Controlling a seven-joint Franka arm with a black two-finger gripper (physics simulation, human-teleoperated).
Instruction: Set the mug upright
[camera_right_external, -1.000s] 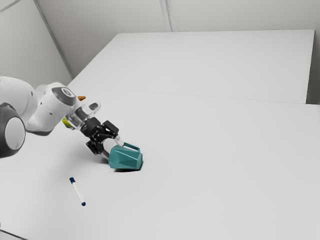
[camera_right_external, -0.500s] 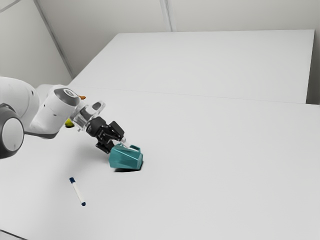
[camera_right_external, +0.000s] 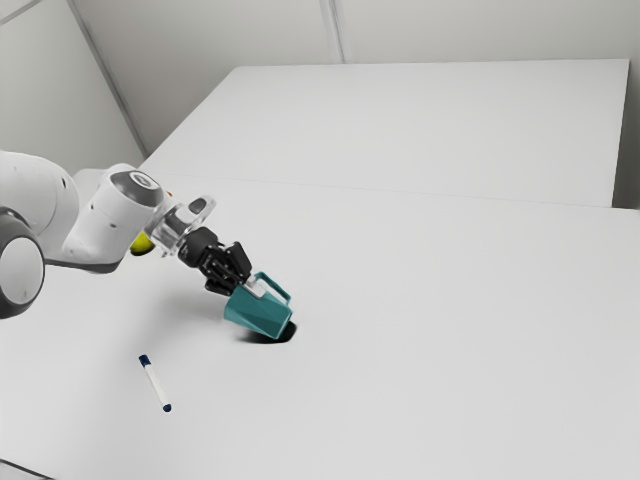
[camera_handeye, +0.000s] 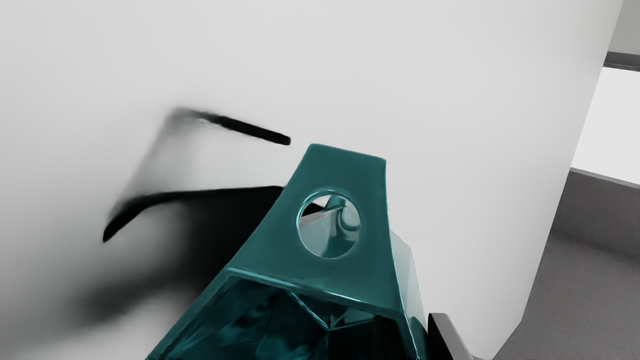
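My gripper (camera_right_external: 253, 287) is shut on the wall of the teal mug (camera_right_external: 258, 312). The mug leans, its open end toward the hand and raised, its base pointing down toward the exterior view's right, with a dark shadow beneath. Whether its lowest edge touches the table cannot be told. In the wrist view the mug (camera_handeye: 345, 170) turns its handle side and opening to the camera. There, at the gripper (camera_handeye: 420, 334), one finger lies outside the wall and a dark shape, seemingly the other, is inside.
A white marker with dark blue ends (camera_right_external: 155, 384) lies on the white table (camera_right_external: 420, 330), nearer the exterior view's bottom edge than the mug. A yellow object (camera_right_external: 142, 243) and a bit of something orange (camera_right_external: 169, 194) sit by the arm.
My gripper has moved toward the exterior view's right and its spread fingers have come together on the mug. The mug has gone from lying on its side to leaning, its open end lifted.
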